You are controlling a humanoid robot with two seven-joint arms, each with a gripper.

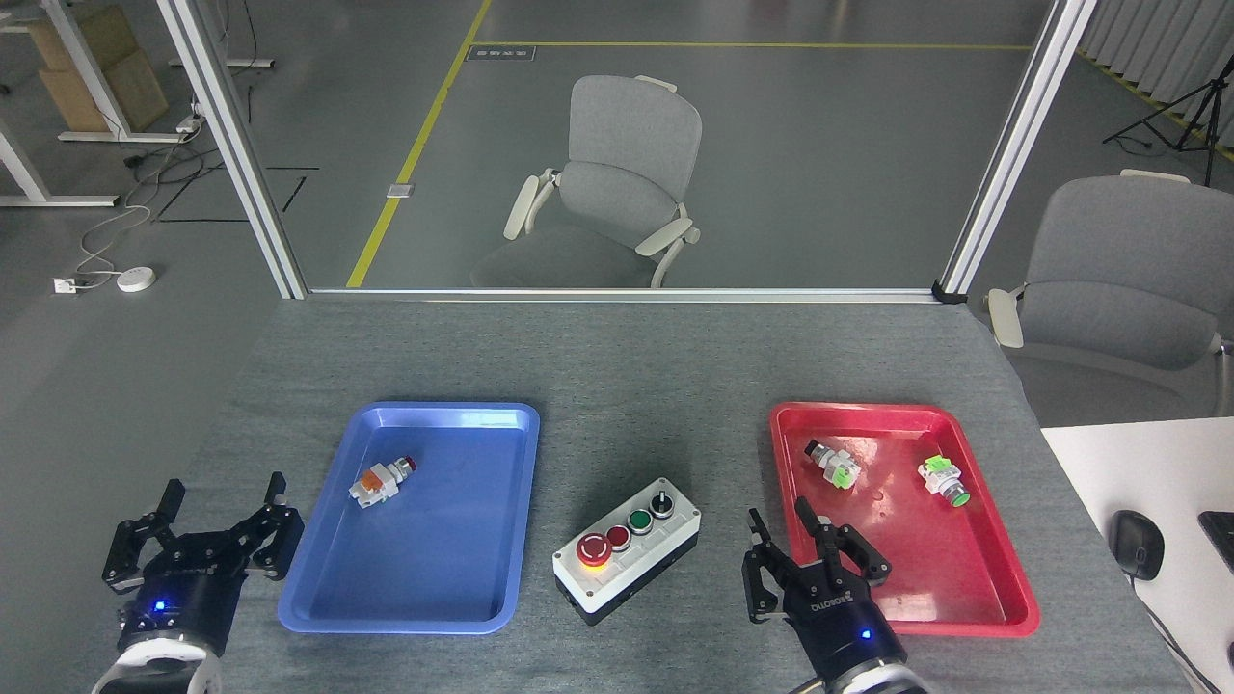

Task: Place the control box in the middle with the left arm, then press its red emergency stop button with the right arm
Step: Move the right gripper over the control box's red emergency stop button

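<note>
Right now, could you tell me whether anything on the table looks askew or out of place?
Only slightly: the control box sits at an angle between the blue tray and red tray, not square to them. Nothing looks spilled or damaged.

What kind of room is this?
Probably a robot test lab: a grey work table with sorting trays, a control box, yellow floor lines and office chairs.

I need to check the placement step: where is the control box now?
In the head view, the control box sits on bare tabletop between the blue tray and red tray.
</note>
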